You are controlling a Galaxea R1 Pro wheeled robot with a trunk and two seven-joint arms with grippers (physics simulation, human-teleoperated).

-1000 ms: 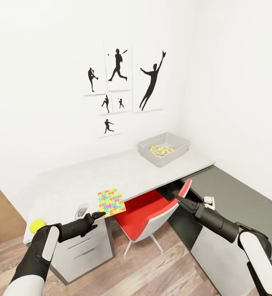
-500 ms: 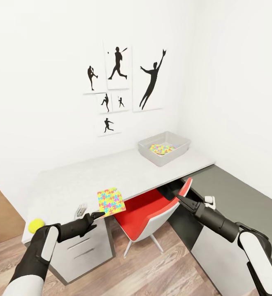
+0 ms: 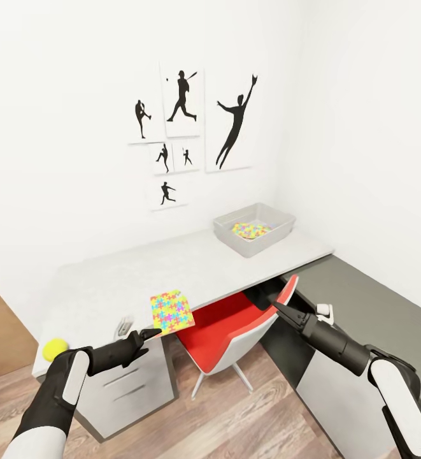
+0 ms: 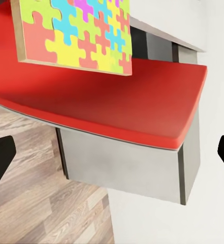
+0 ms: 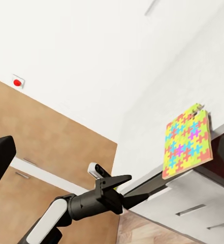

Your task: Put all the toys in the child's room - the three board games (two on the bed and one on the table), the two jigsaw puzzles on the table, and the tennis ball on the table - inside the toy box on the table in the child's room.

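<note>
A bright jigsaw puzzle (image 3: 171,312) overhangs the table's (image 3: 235,268) front edge, not held by the open left gripper (image 3: 154,332). The right gripper's (image 3: 280,310) jaws look wide open, empty. A tennis ball (image 3: 55,348) sits at the table's left corner.

Matt pale table (image 3: 172,268), glossy red chair seat (image 3: 226,322), wood-plank floor (image 3: 235,421).

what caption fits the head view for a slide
Left gripper near a jigsaw puzzle overhanging the table edge; a second puzzle lies in the toy box.
</note>
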